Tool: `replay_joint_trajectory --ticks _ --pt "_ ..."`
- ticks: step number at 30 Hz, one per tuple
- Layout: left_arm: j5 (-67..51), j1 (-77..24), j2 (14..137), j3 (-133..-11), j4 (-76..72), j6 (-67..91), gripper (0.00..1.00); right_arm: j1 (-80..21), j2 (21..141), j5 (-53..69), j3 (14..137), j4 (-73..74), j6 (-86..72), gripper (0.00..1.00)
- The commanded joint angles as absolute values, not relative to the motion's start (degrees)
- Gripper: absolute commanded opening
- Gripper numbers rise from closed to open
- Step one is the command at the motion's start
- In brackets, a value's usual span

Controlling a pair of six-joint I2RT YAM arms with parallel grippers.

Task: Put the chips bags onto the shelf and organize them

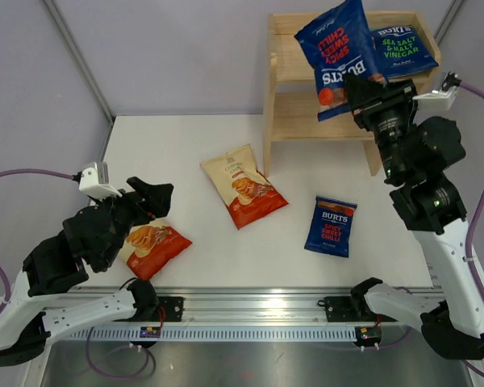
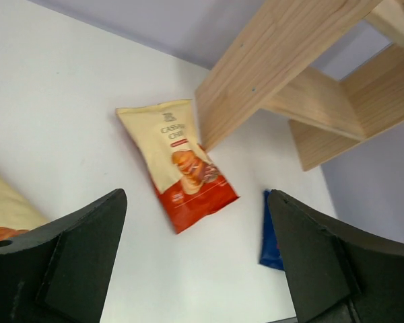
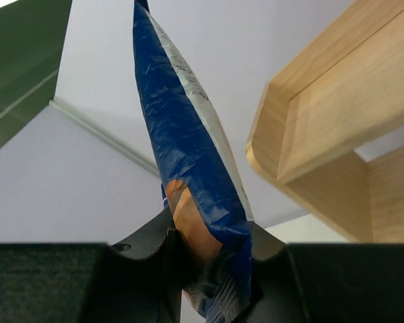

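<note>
The step in hand looks like the placing of one blue bag. The right gripper (image 1: 361,93) is clamped on the bottom edge of the Spicy Sweet Chilli bag (image 1: 337,47), which stands up above the fingers, a little tilted, in front of the top tier of the shelf (image 1: 302,121). Just to the right of the held bag, the Sea Salt & Malt Vinegar bag (image 1: 402,50) already rests on that tier. The next move, as I judge it, calls for carrying the bag forward over the tier's front edge and letting it down beside its neighbour without overlapping or shoving it; the free wood lies to the gripper's left. Held by one edge, the bag may flop or catch the rim. Well below and behind this gripper, a second chilli bag (image 1: 331,226) lies flat on the table (image 1: 185,145), with a cream-topped bag (image 1: 244,187) further left. The left gripper (image 1: 163,200) has its fingers wide apart with nothing between them, well above another cream-and-orange bag (image 1: 155,246), not touching it. Four bags are not yet shelved.
</note>
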State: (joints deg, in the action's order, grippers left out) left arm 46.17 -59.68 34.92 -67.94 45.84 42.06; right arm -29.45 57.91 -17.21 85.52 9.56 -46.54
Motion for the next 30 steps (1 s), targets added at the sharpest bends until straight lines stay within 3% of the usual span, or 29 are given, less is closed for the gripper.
replay_joint_trajectory --ticks 1,16,30 --pt "48.17 -59.77 33.58 -70.58 55.71 36.04 0.89 -25.5 64.58 -20.83 97.95 19.77 -47.99 0.11" --pt "48.78 -59.77 25.84 -60.21 51.78 29.71 0.91 -9.15 88.67 -11.61 128.3 34.27 -59.23 0.11" --pt "48.78 -59.77 29.09 -55.02 50.36 28.56 0.9 -6.33 106.34 -9.05 145.72 45.17 -61.26 0.16"
